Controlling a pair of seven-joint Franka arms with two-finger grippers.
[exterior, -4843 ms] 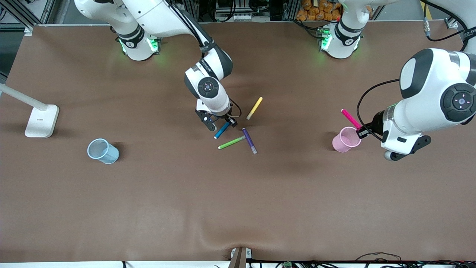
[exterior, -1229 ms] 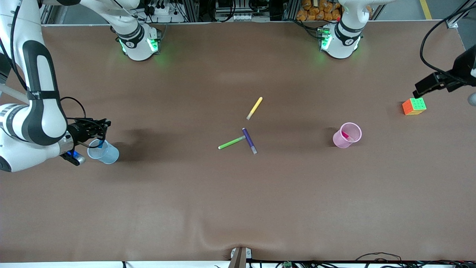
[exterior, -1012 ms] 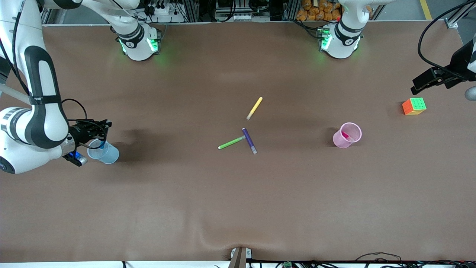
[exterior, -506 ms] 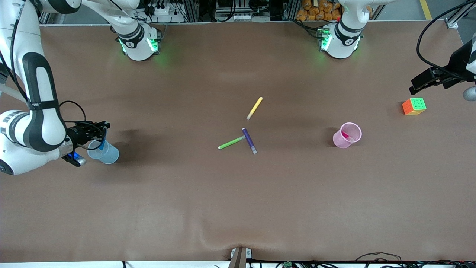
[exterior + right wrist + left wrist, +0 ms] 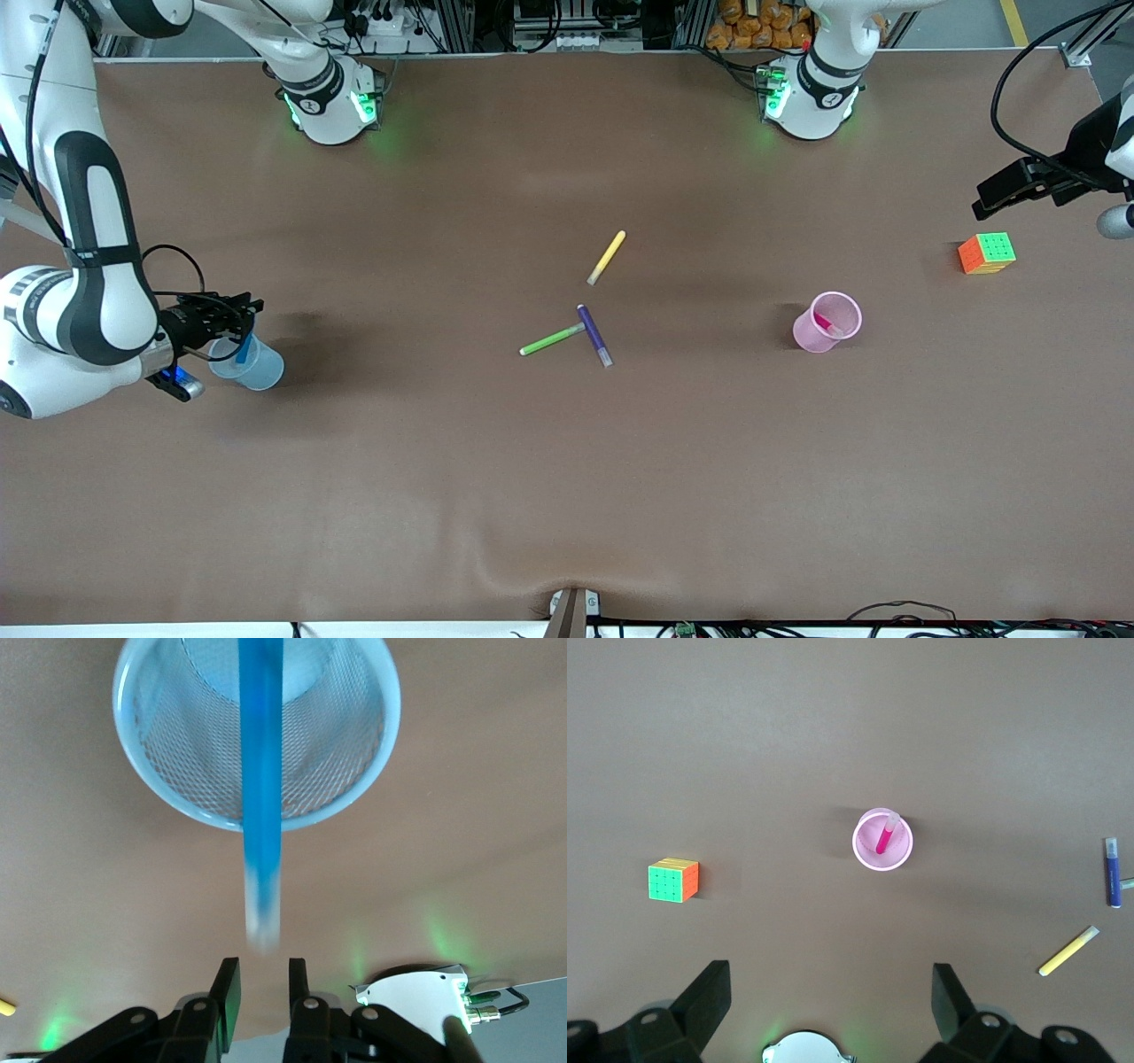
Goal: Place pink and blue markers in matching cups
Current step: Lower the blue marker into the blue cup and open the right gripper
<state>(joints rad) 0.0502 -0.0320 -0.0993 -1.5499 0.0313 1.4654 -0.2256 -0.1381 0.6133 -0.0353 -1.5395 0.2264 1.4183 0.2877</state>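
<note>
Right pincer [image 5: 259, 988] sits over the blue cup [image 5: 345, 771], fingers narrowly apart, free of the blue marker [image 5: 260, 771] leaning in it; left pincer [image 5: 831, 992] waits spread wide; pink marker [image 5: 883, 835] stands in the pink cup [image 5: 868, 858]

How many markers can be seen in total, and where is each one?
5. The pink marker stands in the pink cup; the blue marker is entering the blue cup; yellow, green and purple markers lie mid-table.

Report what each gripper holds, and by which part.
Nothing. The blue marker leans in the blue cup, clear of the open right gripper; the left gripper is empty.
</note>
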